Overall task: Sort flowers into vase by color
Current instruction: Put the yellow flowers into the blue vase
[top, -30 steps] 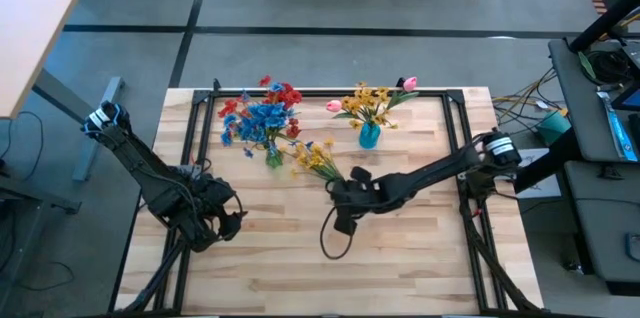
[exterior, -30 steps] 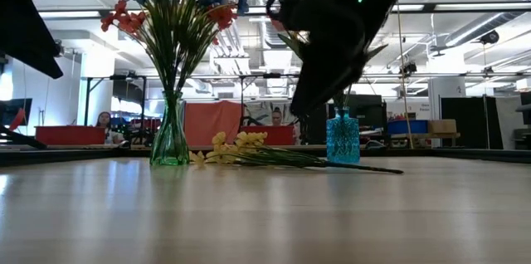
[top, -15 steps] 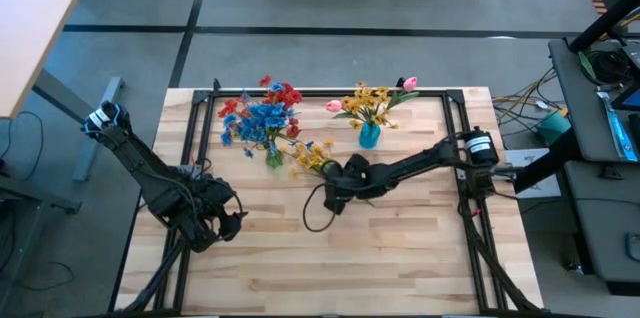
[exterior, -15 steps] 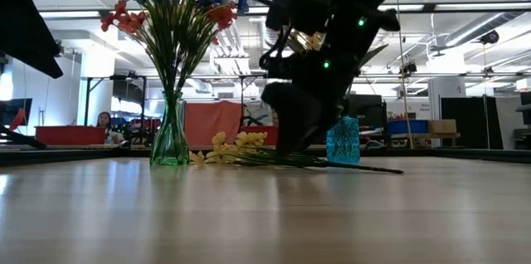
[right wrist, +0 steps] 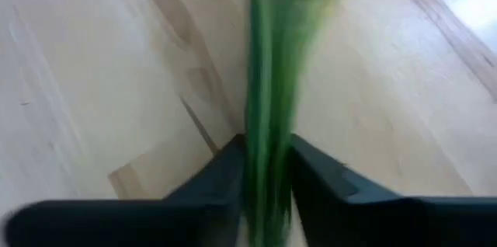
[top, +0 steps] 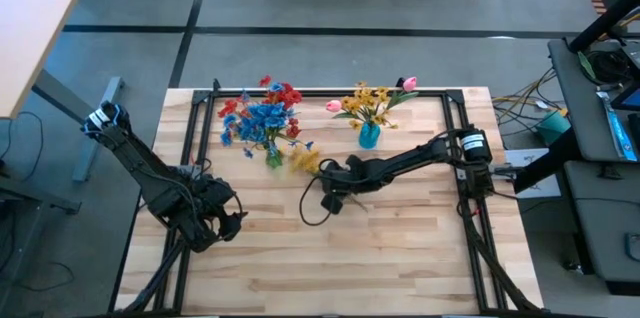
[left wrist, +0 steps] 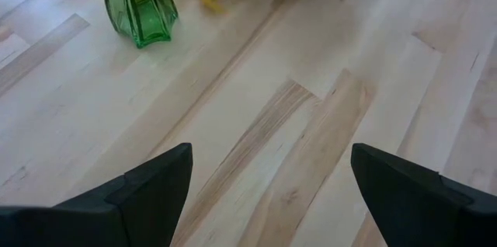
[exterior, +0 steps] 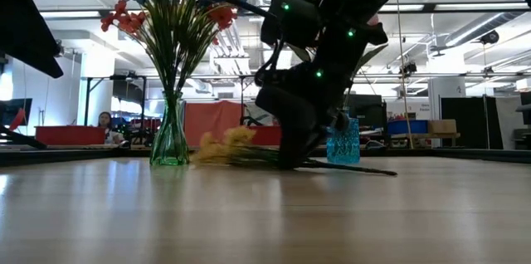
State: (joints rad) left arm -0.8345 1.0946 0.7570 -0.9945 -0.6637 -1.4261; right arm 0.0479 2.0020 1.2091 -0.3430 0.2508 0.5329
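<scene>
A yellow flower spray (top: 305,161) lies on the table between the green vase (top: 272,158) and the blue vase (top: 369,136). The green vase holds red and blue flowers (top: 262,116). The blue vase holds yellow flowers and pink buds (top: 372,103). My right gripper (top: 333,176) is down at the table, shut on the spray's green stems (right wrist: 268,84). In the low view the yellow blooms (exterior: 222,144) show beside the green vase (exterior: 170,139). My left gripper (top: 235,220) waits open near the table's left front, its fingers (left wrist: 147,189) wide apart over bare wood. My right gripper pinches the bunched green stems (right wrist: 268,150) of the yellow spray between its two fingers (right wrist: 221,173). It comes slanting down from the table's right. The stems' free end (exterior: 369,169) lies on the table, and the blooms are low beside the green vase.
A black frame (top: 330,93) runs along the table's far and side edges. A dark cable loop (top: 312,208) hangs by my right wrist. Bare wood lies toward the near edge (top: 330,268). The low view shows people far behind the table (exterior: 104,120).
My right gripper has gone down and toward the table's far left, onto the yellow spray's stems. The spray's bloom end has shifted a little toward the green vase and shows blurred.
</scene>
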